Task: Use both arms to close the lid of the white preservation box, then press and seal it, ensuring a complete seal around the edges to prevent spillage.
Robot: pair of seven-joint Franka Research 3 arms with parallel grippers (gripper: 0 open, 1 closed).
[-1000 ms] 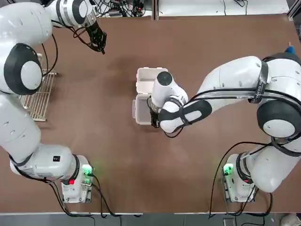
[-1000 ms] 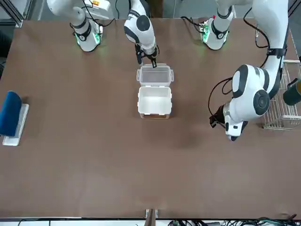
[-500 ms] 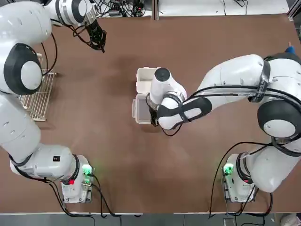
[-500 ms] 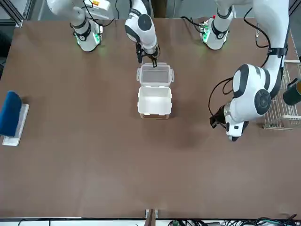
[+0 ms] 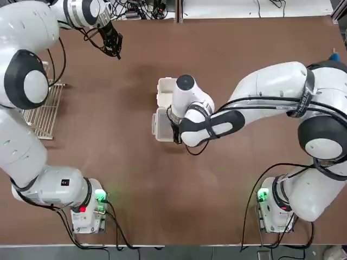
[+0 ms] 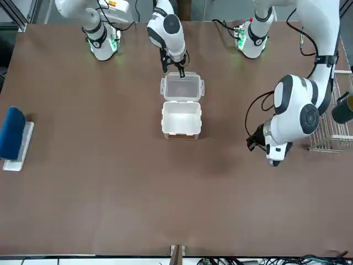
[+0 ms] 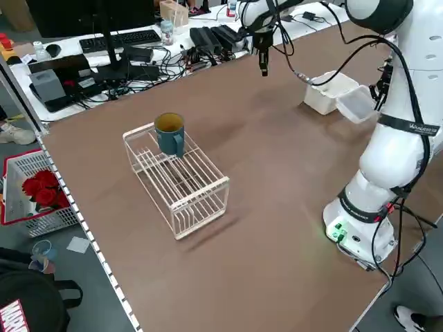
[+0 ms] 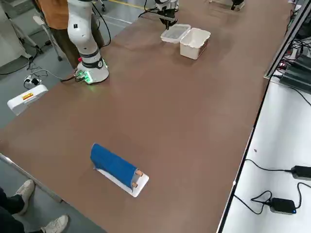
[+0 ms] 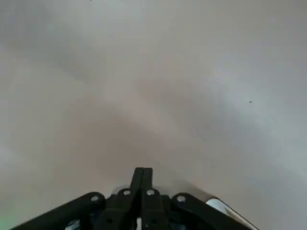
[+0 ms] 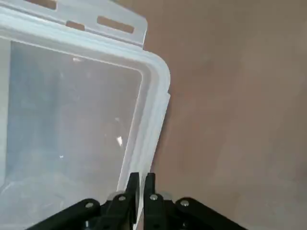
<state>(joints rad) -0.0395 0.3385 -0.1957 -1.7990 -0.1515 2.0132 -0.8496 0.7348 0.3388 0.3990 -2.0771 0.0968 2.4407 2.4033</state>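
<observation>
I see the right gripper point(image 10: 135, 184) pinched thinly on the lid point(image 6: 182, 88) rim mid-table, beside the white preservation box point(image 6: 181, 119), left gripper point(image 9: 142, 175) clenched empty; the edge could slip free.

Over on the brown desk point(image 6: 110, 193), a white wire rack point(image 7: 178, 178) stands near one side edge, with a teal mug point(image 7: 169, 132) sitting on top of it at one end; well apart, near the opposite edge, a blue-topped white tray point(image 8: 116, 168) lies alone; beyond the desk, a black keyboard point(image 7: 118, 40) and tangled black cables point(image 7: 208, 38); red flowers point(image 7: 40, 192) fill a white basket on the floor.
</observation>
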